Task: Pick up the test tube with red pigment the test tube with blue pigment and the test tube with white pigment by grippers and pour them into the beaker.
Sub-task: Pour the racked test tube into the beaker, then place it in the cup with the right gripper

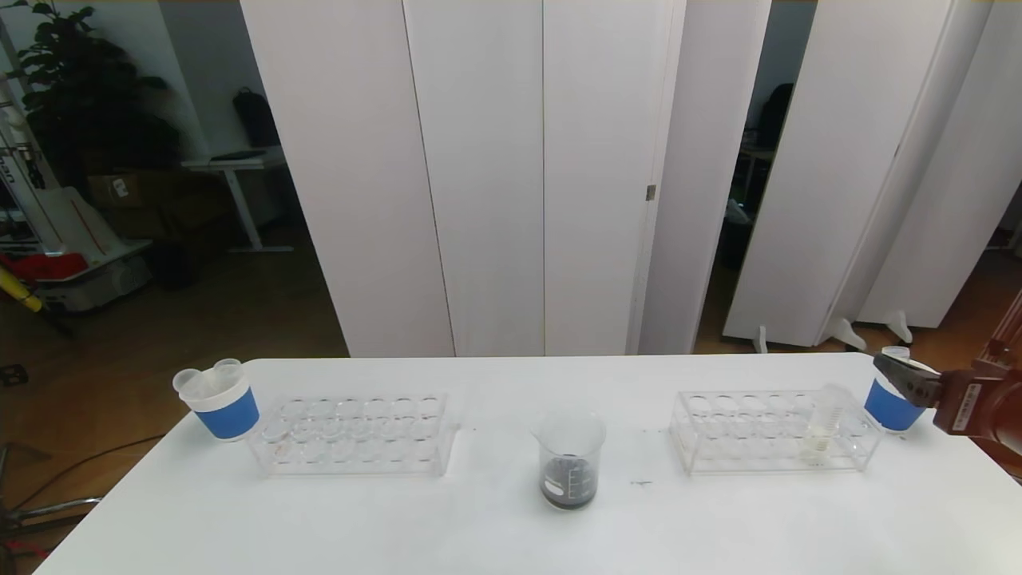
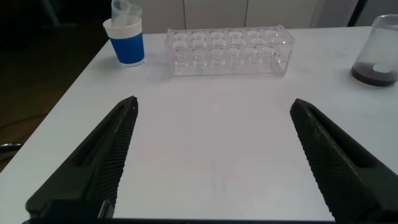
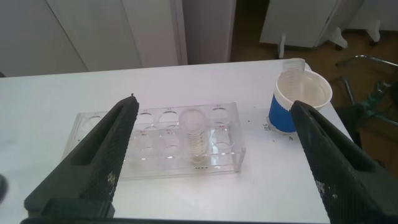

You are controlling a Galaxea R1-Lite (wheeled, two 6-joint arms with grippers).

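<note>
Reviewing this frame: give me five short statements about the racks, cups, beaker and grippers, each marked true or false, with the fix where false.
1. The beaker holds dark liquid. True.
2. The right rack holds one tube with pale liquid. True.
3. The left rack holds three tubes. False: its holes look empty.
4. The right gripper grips the tube. False: it is open, near the right cup, holding nothing.
5. Empty tubes stand in the left cup. True.
</note>
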